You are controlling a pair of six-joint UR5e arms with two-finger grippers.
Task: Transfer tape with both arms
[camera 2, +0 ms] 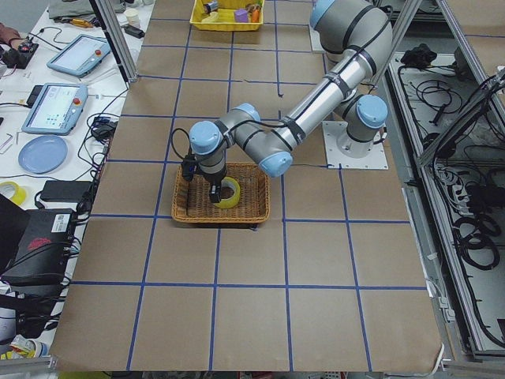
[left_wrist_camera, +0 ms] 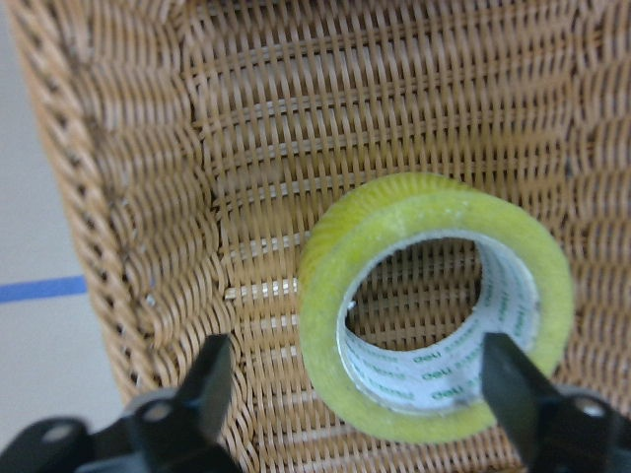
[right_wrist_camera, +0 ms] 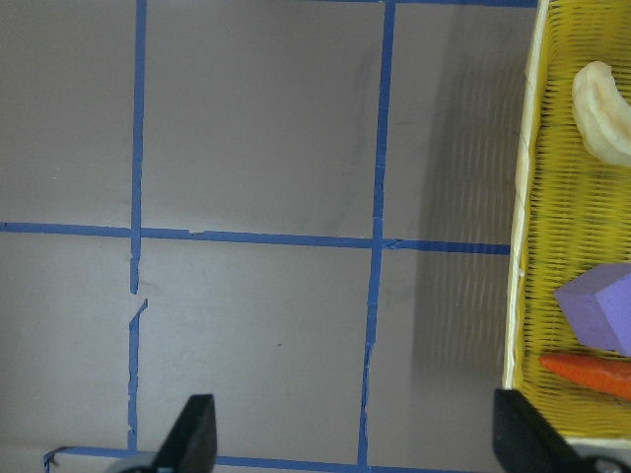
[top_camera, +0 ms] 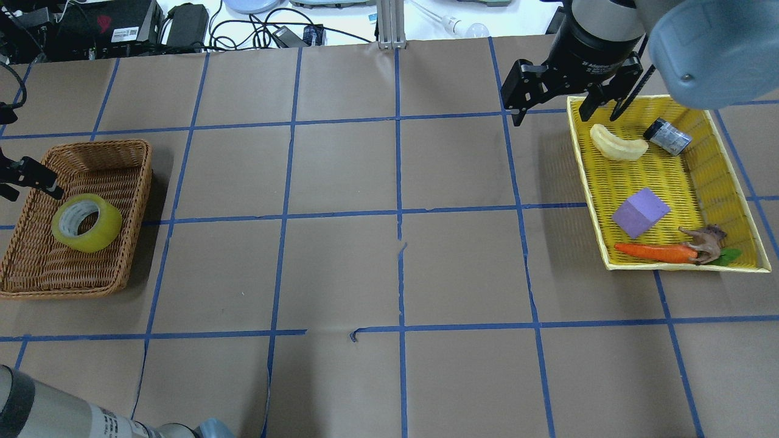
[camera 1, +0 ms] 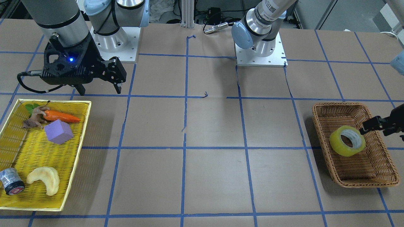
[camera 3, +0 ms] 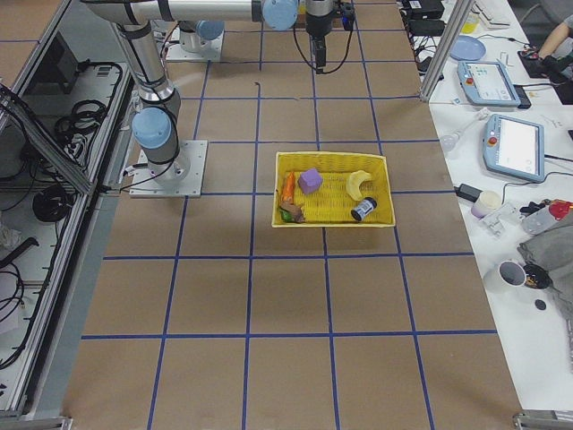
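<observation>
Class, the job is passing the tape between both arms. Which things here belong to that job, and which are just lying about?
Job: tape, wicker basket holding it, left pincer, right pincer.
Lying about, in the yellow tray: carrot, purple block, toy animal, pale crescent, dark cylinder.

Brown paper covers the counter [top_camera: 341, 170], ruled into squares by blue tape lines [top_camera: 397, 182]. An aluminium post [top_camera: 389, 24] stands at its top-centre edge. In the exterior left view, upper left, a white bench [camera 2: 24, 83] carries two tablets [camera 2: 55, 106].
</observation>
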